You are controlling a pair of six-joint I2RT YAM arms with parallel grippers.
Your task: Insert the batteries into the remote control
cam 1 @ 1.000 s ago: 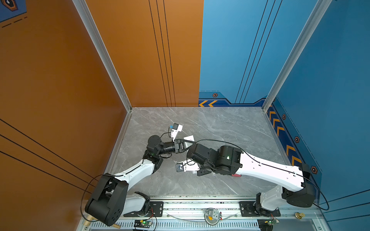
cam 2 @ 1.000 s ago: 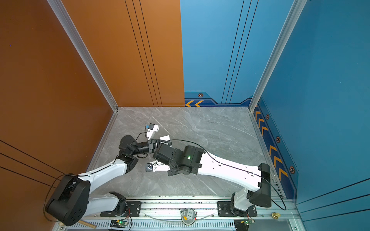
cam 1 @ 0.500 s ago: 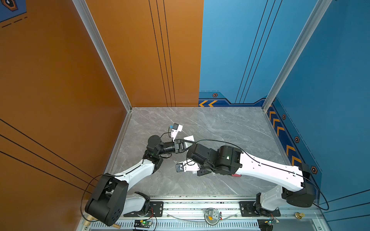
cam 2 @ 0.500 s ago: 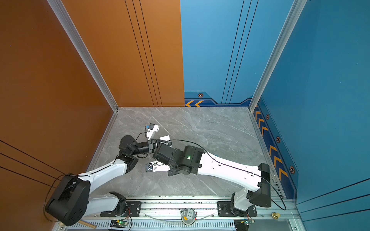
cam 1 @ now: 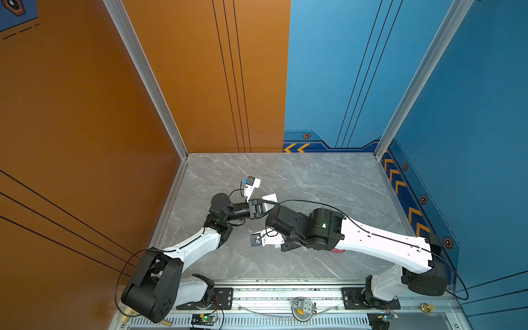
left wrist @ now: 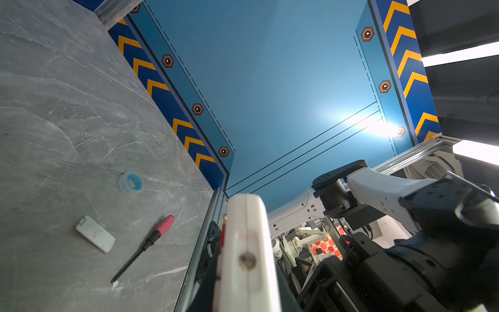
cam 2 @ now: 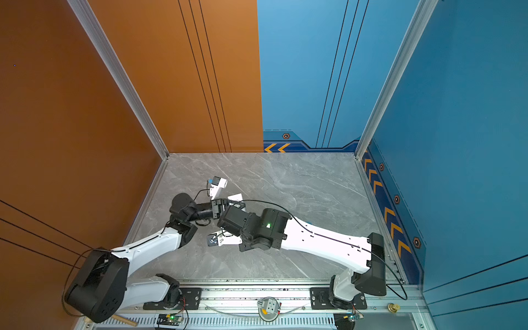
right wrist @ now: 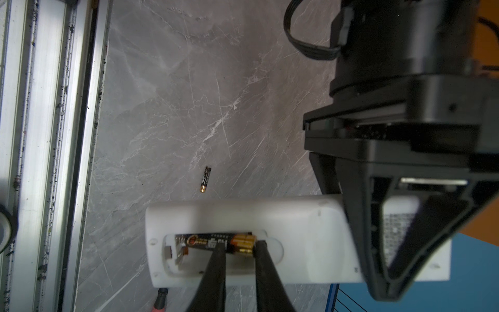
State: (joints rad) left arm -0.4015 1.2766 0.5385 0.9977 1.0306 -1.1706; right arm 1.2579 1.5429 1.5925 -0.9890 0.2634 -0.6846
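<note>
Jaws of the left gripper (right wrist: 399, 224) were closed tight on one end of the remote control (right wrist: 243, 213). They held the white body above the grey table (right wrist: 189, 94), with its plain back turned toward the right gripper (right wrist: 240, 247). The battery bay (right wrist: 189, 266) in that back lay open.

One battery (right wrist: 208, 241) lay lengthwise inside the bay, against the wall farthest from the right gripper. Its gold end pointed toward the left gripper. The right gripper's two dark fingers (right wrist: 216, 270) reached into the bay from the near side and stood a little apart. One tip lay over the battery's dark middle and the other sat just past its gold end, so the gold band showed in the gap between them. They were spaced along the cell, not pinching it across its width. Whether the tips pressed on it could not be told.

The second battery (right wrist: 205, 179) lay loose on the table beyond the remote control, on the side away from the right gripper's fingers and clear of the white body.

Out ahead of the left gripper, to one side of the held remote control, three things rested on the table. A screwdriver (left wrist: 151, 240) with a red handle lay near a small white cover (left wrist: 95, 237) without touching it. A blue tape ring (left wrist: 131, 183) sat farther out from the gripper than both.

In both top views the right gripper was hidden under its own wrist.
</note>
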